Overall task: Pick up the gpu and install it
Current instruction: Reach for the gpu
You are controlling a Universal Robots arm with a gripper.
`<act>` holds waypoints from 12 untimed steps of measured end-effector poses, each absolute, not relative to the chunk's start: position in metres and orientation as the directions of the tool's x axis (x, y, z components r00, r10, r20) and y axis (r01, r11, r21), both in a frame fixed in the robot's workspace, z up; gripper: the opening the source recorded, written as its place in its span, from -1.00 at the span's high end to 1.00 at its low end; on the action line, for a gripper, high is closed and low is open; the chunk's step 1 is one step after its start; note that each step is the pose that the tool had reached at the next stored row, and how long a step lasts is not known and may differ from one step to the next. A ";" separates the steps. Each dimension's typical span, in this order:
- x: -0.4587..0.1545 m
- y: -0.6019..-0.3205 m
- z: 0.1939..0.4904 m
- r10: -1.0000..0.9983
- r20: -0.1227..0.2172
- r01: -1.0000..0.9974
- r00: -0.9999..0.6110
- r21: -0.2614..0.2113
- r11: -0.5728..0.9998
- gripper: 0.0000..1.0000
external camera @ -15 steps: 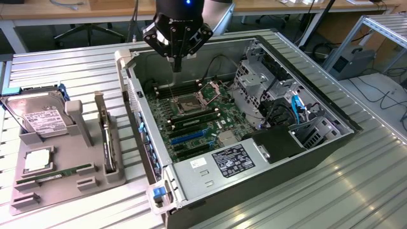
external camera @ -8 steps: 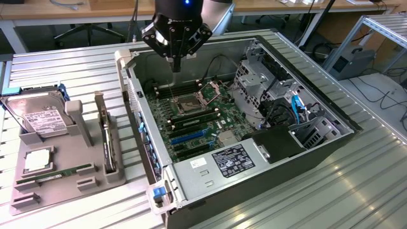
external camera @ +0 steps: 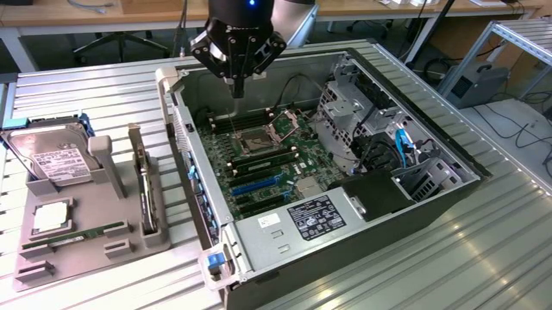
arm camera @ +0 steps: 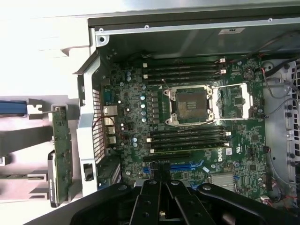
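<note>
One gpu point(external camera: 148, 194), ext. view: upright on edge in the grey rack point(external camera: 82, 261) just beside the PC case point(external camera: 362, 258), outside it. Gripper point(external camera: 236, 87) hangs over the case interior, fingers pinched together, empty. Wrist view: gpu point(arm camera: 61, 145) beside the case wall. Prob. stiff, light, fragile; take it by the top edge.

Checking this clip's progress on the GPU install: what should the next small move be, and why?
Probably carry the hand sideways toward the gpu: the hand is shut, empty, over the open case, while the gpu stands in its holder outside.
</note>
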State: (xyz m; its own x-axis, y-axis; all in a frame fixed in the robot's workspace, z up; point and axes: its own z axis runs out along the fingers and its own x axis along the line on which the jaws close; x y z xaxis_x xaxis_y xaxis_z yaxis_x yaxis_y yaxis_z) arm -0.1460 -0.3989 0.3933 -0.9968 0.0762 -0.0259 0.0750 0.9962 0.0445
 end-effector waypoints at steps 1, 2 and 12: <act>-0.146 -0.399 0.393 0.076 -0.026 0.075 -0.997 0.044 0.996 0.79; -0.147 -0.399 0.393 0.076 -0.026 0.075 -0.997 0.044 0.996 0.79; -0.150 -0.399 0.393 0.076 -0.026 0.075 -0.997 0.044 0.996 0.79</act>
